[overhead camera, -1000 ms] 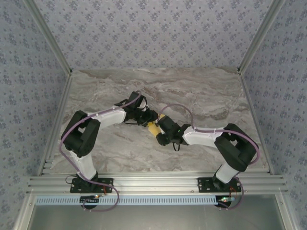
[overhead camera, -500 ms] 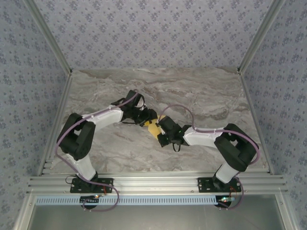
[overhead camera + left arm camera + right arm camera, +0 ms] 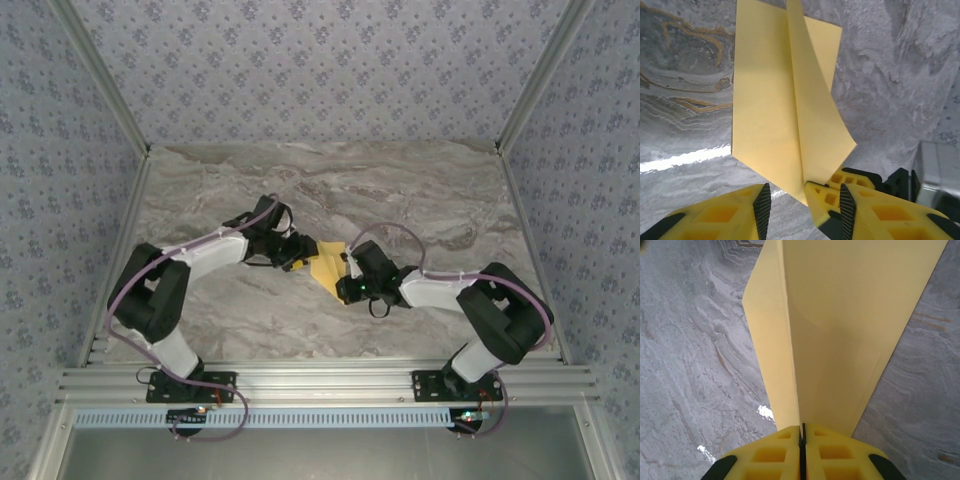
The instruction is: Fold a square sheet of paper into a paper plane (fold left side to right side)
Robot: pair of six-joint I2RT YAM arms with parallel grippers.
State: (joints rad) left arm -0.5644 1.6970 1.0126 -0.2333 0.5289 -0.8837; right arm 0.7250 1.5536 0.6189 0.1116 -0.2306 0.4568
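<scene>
**A:** Top external view, first entry. We logged the yellow-orange matte paper sheet (image 3: 324, 270) near the middle of the grey veined marble-look tabletop (image 3: 430, 200), partly folded, lying between the two arms. The left gripper (image 3: 301, 262) sat at its left edge and the right gripper (image 3: 346, 272) at its right edge.

**B:** Agreed. From the left wrist we noted the sheet (image 3: 775, 100) with one layer flat on the marble. A second flap rose from a straight crease that ran down to a sharp lower corner.

**A:** And the claw there?

**B:** The left gripper (image 3: 787, 192) had its yellow fingers (image 3: 762, 202) standing apart, with bare tabletop showing in the gap. The sheet's sharp corner came down just beside the inner face of the right-hand finger. We could not tell whether it touched.

**A:** Right wrist notes: the right gripper (image 3: 801, 432) had its fingers pressed together, pinching the near edge of the sheet (image 3: 840, 315). The wide flap ran up and away from the pinch. A narrower layer lay to its left, with a straight crease between them.

**B:** We marked the paper's right border in that view as crossing diagonally over the marble.
</scene>
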